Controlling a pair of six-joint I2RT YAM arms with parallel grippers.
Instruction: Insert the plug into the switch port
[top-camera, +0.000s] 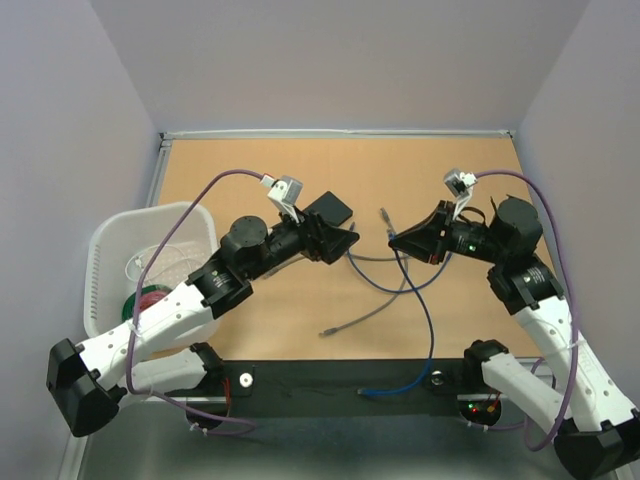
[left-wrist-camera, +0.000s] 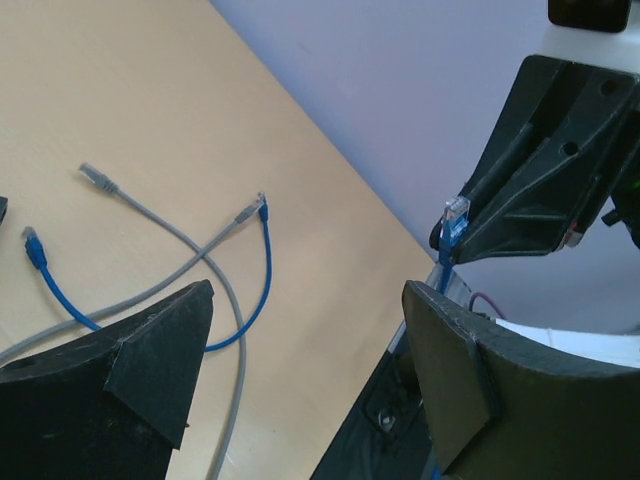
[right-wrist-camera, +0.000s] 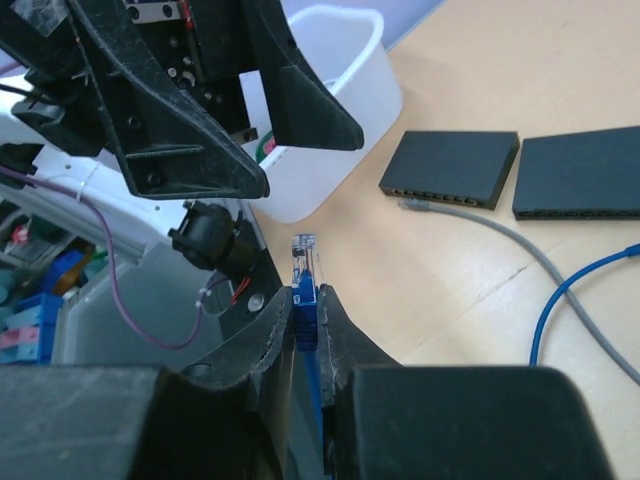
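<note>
One plug (right-wrist-camera: 304, 258) stands clamped in the right gripper (right-wrist-camera: 306, 305), tip protruding.

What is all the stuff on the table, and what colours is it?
black switches: two, black, side by side on the table
blue plug: one, blue with a clear tip, pinched in the right gripper
blue cable: one loose loop that I can see, blue, on the table
grey cable: count unclear, four plug ends show, grey, crossing the blue one
basket: one, white, left side of the table; something red and green inside
table: one, light wood
left gripper: one, black, open, facing the plug
right gripper: one, black, shut on the plug
</note>
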